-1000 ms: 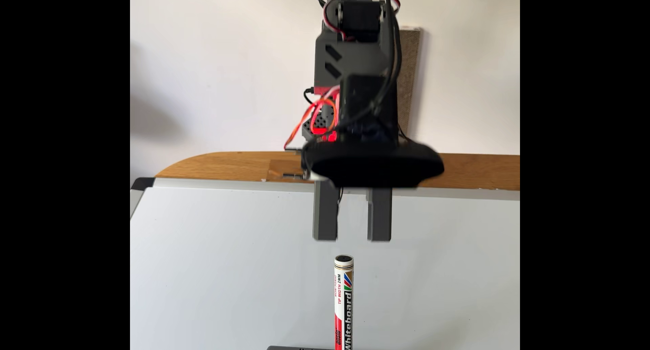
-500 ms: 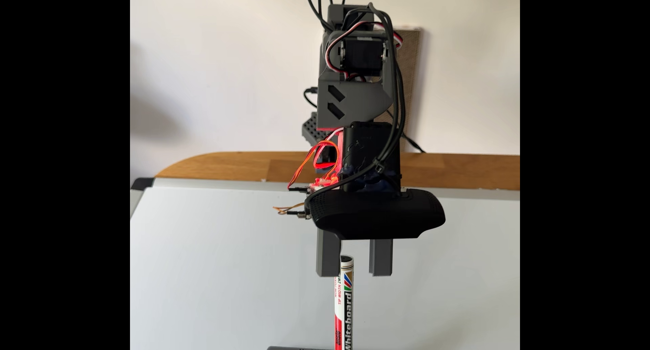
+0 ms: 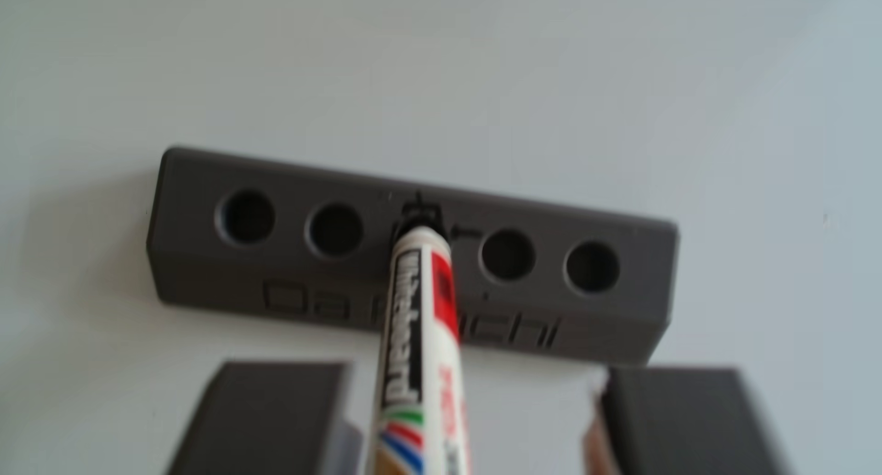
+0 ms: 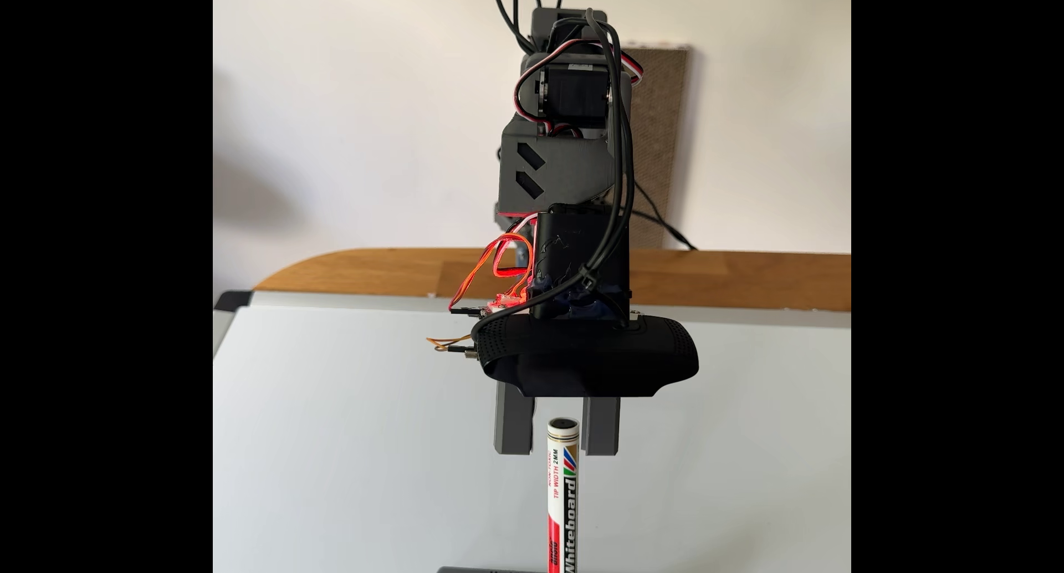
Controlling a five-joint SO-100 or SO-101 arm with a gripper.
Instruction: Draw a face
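Note:
A white and red whiteboard marker [image 4: 561,492] stands upright in the middle hole of a dark grey holder block [image 3: 191,246]. In the other view the marker [image 3: 420,322] rises toward the camera between my two grey fingers. My gripper [image 4: 557,452] is open and straddles the marker's top end, with one finger [image 4: 512,429] on its left and the other on its right. A gap shows on each side, so neither finger touches the barrel. In the other view my gripper [image 3: 477,367] is at the bottom edge. The face is out of view.
The whiteboard [image 4: 345,435] lies flat on a wooden table [image 4: 374,271] against a pale wall. The holder block [image 4: 489,569] sits at the bottom edge of the fixed view, and its other holes [image 3: 334,229] hold nothing. Cables hang along the arm.
My gripper came down from above the marker, then shifted left in the fixed view, so the marker's top now stands between the open fingers instead of partly behind the left one.

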